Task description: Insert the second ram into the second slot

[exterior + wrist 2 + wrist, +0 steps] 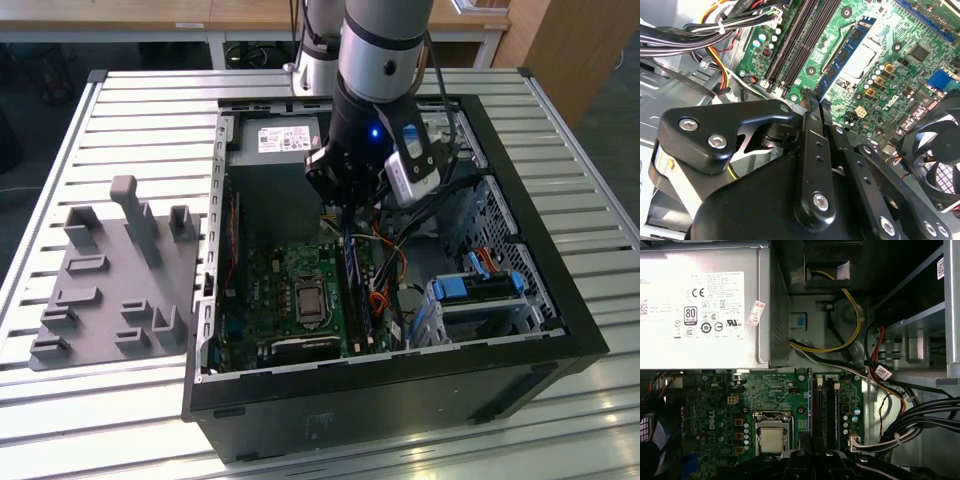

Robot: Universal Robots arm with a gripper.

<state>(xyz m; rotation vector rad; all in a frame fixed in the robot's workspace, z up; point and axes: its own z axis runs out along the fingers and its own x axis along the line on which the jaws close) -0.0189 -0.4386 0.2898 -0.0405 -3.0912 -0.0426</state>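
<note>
Robot gripper (811, 101) clamped on the second ram (845, 52), blue stick jutting forward from its fingertips above the green motherboard (850, 12), black memory slots (795, 40) just beside the fingers, inside an open computer case (400, 400)

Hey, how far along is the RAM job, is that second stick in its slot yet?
Not yet. Pickup looks done: the gripper is shut on one end of the second ram. In hand: the stick hangs above the motherboard, near the black memory slots. Left: it is not seated in any slot.
</note>
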